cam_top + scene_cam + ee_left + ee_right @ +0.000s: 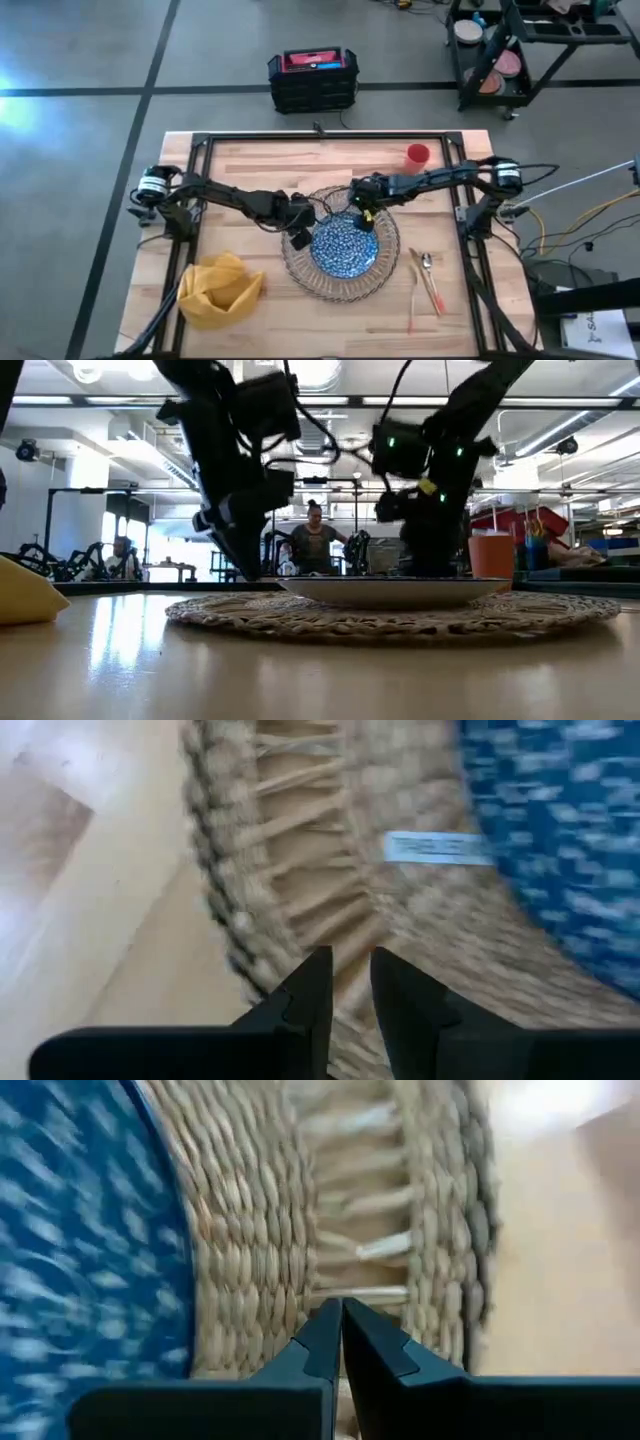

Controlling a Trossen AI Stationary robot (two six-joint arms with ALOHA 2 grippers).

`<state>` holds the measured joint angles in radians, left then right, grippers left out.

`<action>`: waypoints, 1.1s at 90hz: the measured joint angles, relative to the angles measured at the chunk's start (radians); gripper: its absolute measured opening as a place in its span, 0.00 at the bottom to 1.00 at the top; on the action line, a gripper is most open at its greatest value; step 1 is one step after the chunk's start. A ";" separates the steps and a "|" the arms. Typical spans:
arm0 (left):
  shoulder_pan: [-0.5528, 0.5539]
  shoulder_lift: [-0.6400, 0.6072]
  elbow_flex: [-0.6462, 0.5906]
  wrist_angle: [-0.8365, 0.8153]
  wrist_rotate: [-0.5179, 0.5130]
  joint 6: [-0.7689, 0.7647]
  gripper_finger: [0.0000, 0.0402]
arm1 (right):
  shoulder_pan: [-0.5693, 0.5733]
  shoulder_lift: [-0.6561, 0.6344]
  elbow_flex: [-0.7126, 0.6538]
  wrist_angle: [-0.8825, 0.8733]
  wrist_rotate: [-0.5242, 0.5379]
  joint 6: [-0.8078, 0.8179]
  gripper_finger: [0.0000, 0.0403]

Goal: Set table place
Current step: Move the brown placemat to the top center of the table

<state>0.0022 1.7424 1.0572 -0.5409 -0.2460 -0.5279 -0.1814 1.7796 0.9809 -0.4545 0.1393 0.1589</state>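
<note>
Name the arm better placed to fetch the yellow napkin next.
Left, probably. The yellow napkin lies on the left arm's side of the table; the left gripper sits at the woven placemat's left edge, the right gripper farther off.

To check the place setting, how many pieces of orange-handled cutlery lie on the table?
3, it seems: the cutlery lies together on the table, right of the woven mat; a spoon bowl shows. They overlap, so one more piece may be hidden.

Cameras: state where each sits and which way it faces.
High: overhead, slanting down on the table; both arms show.
Low: table height, level across the woven mat into the room; arms show.
Left wrist: on left arm, facing mat rim past left gripper.
Right wrist: same, past right gripper.
Shared: wrist views both catch the blue plate.
</note>
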 joint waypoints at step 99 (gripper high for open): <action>0.390 -0.101 -0.028 0.128 -0.025 0.383 0.15 | -0.315 -0.002 0.251 -0.031 0.077 -0.224 0.00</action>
<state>0.3920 1.6418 1.0297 -0.4130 -0.2706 -0.1453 -0.4968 1.7780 1.2320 -0.4854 0.2159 -0.0647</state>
